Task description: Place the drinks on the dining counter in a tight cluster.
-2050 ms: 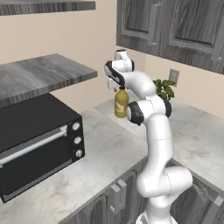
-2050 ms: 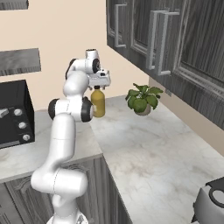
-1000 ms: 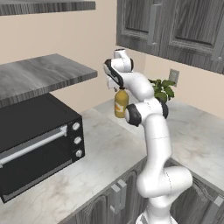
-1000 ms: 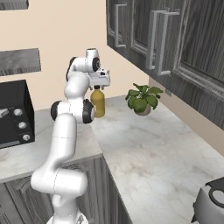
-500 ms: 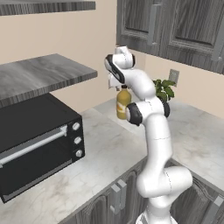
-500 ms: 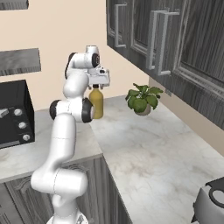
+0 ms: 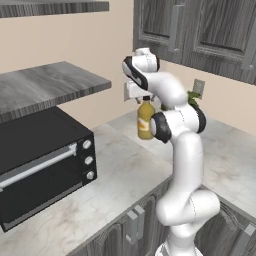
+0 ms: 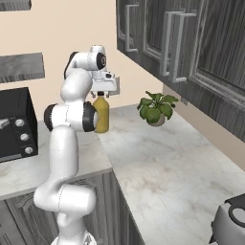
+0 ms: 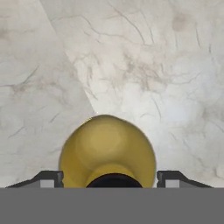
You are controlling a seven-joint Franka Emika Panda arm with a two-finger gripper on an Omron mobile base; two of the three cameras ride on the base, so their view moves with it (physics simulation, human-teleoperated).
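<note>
Marble desk [image 8: 162,158] under dark wall cabinets [image 8: 191,43] is serving as the work surface, with a black oven [image 7: 40,165] at one end and a potted plant [image 8: 155,109] near the wall. Beige wall and a grey shelf [image 7: 45,87] are closing off the background.

Above that desk, the juice jug [image 7: 145,119] is hanging upright just in front of the wall. Directly above its cap, the pincer [image 9: 109,178] is hovering, jaws closed on either side of the neck, with the jug held as far as the hand view is showing.

Progress appears to be at the carrying stage: the jug is already lifted and is hanging above the wall-side desk rather than the dining counter. Gripping is judged done, carrying under way and clustering outstanding.
</note>
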